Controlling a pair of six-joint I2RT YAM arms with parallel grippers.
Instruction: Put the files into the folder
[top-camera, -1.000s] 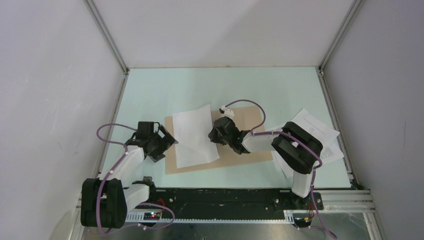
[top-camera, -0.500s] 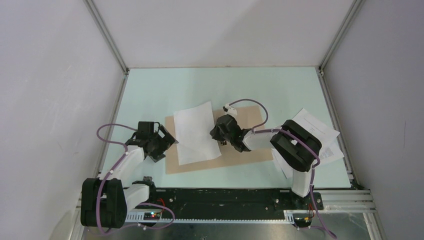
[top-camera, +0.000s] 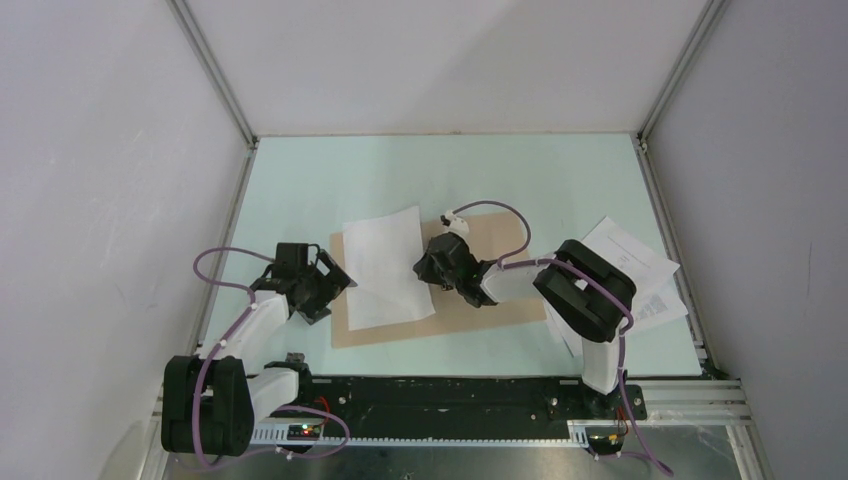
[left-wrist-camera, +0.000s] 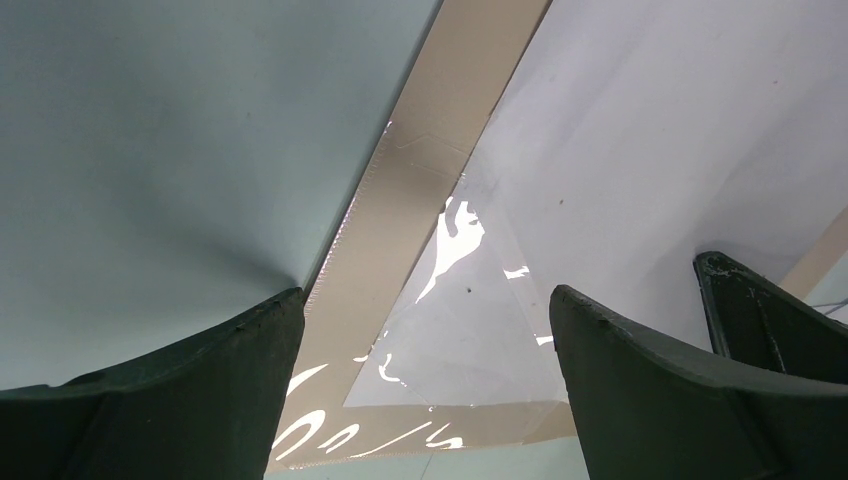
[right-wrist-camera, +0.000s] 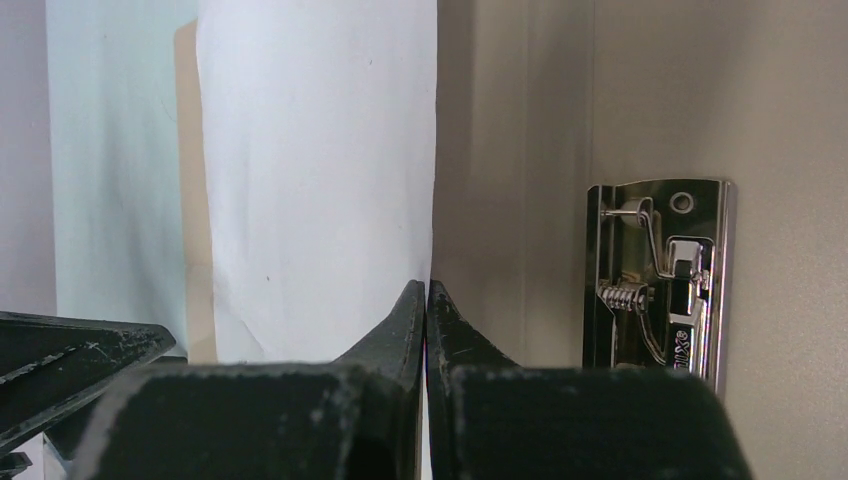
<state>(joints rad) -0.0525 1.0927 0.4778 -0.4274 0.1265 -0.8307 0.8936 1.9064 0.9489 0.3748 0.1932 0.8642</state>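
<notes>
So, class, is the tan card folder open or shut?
Open: the flat tan-brown card folder lies spread, its shiny metal clip exposed, a white paper sheet on it.

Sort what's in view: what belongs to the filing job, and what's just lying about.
Belongs to the job:
tan folder, open flat
its metal clip
white sheet partly on the folder
printed sheets at the right

Only surroundings, no loose clutter:
table
black base rail
white walls

Lettering on the folder (right-wrist-camera: 520, 120) clip (right-wrist-camera: 660, 280) is illegible.
</notes>
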